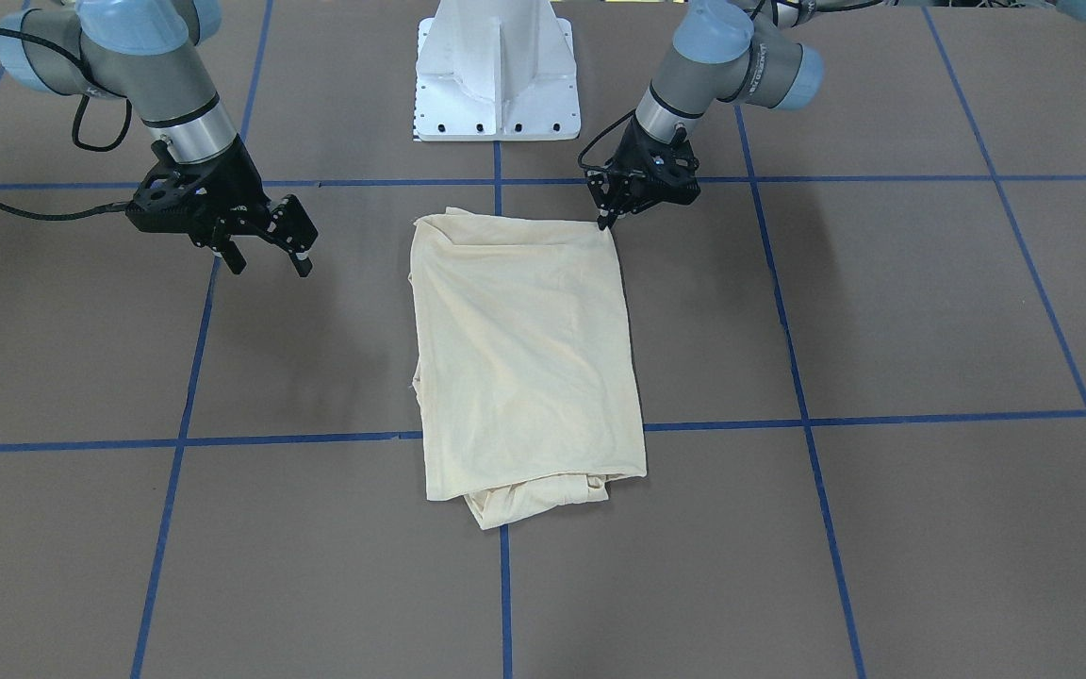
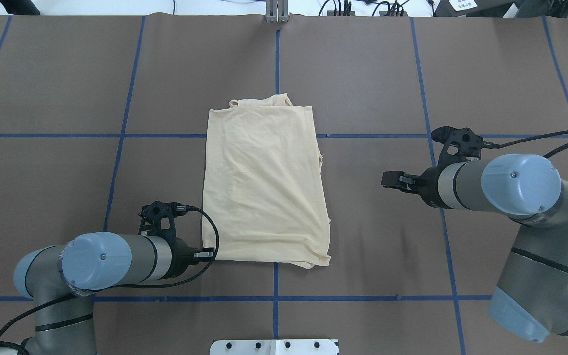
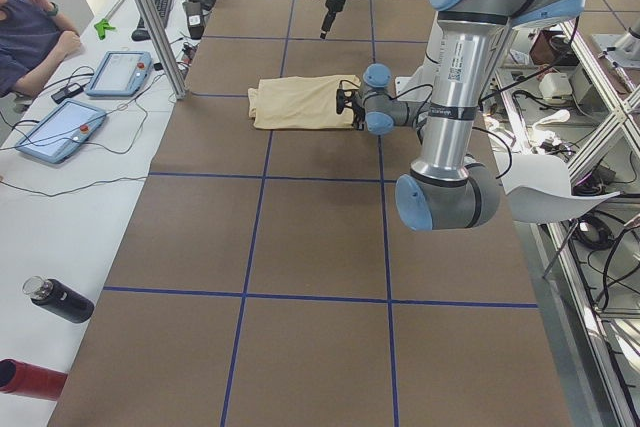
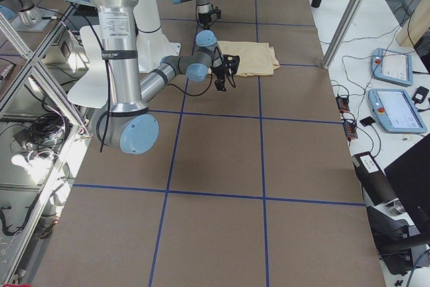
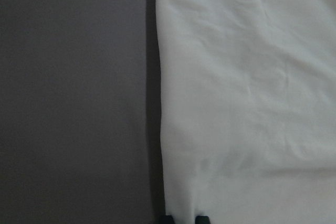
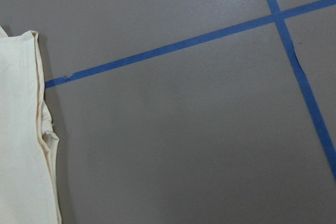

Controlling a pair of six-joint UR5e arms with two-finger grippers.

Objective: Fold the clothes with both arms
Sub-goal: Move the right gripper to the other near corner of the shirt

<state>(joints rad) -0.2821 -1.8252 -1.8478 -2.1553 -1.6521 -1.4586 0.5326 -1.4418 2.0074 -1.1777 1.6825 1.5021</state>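
Brown table (image 1: 882, 311), blue tape grid (image 1: 364, 181). Nearest the white base (image 1: 496, 75): left gripper (image 1: 608, 223), clenched on the shirt (image 1: 524, 349) corner. Shirt folded flat, rectangular, straight ahead of base. Farther out, rightward of base: right gripper (image 1: 268, 262), released, clear of cloth.

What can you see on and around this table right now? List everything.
shirt: one, cream-yellow, folded at table centre.
table: one, brown, under everything.
tape lines: several, blue, gridding the table.
base: one, white, table's robot-side edge.
touch panels: two, grey with blue screens, side bench.
bottle: one, black, side bench.
cylinder: one, red, bench corner.
person: one, dark top, seated by the bench.
arms: two, silver with light-blue caps, flanking the shirt.
left claw: one, black, closed on the shirt's robot-side corner.
right claw: one, black, open, clear of the shirt.
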